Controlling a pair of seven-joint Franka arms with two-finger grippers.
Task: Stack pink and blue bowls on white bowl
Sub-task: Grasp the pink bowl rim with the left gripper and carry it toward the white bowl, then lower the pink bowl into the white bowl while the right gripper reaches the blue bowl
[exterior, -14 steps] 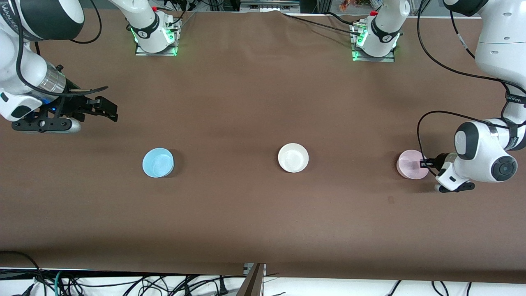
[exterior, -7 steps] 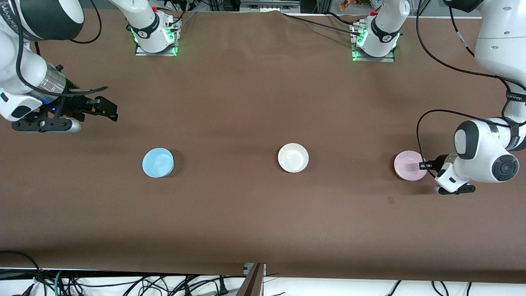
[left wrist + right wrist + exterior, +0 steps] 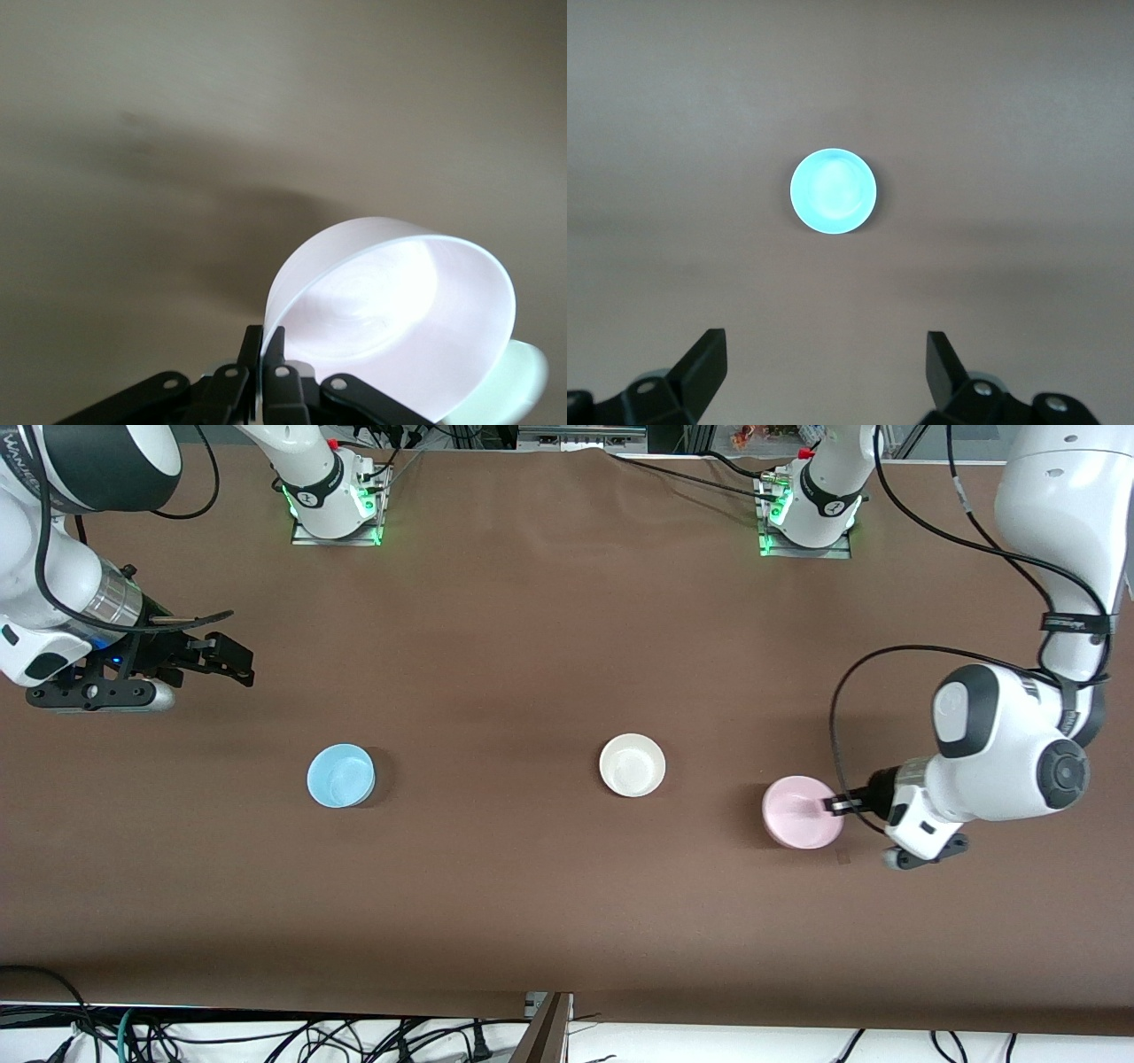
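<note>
My left gripper (image 3: pixel 837 805) is shut on the rim of the pink bowl (image 3: pixel 800 824) and holds it lifted over the table, between the white bowl and the left arm's end. In the left wrist view the pink bowl (image 3: pixel 399 319) tilts with its rim pinched between my fingers (image 3: pixel 266 350). The white bowl (image 3: pixel 632 764) sits upright at the table's middle. The blue bowl (image 3: pixel 340 776) sits toward the right arm's end; it also shows in the right wrist view (image 3: pixel 833 191). My right gripper (image 3: pixel 232 662) is open and empty, waiting above the table at the right arm's end.
The brown table cover (image 3: pixel 532 886) is bare around the bowls. The two arm bases (image 3: pixel 335 500) (image 3: pixel 811 509) stand along the table edge farthest from the front camera. Cables hang below the near edge.
My left gripper has lifted the pink bowl and carried it toward the white bowl. The right arm has not moved.
</note>
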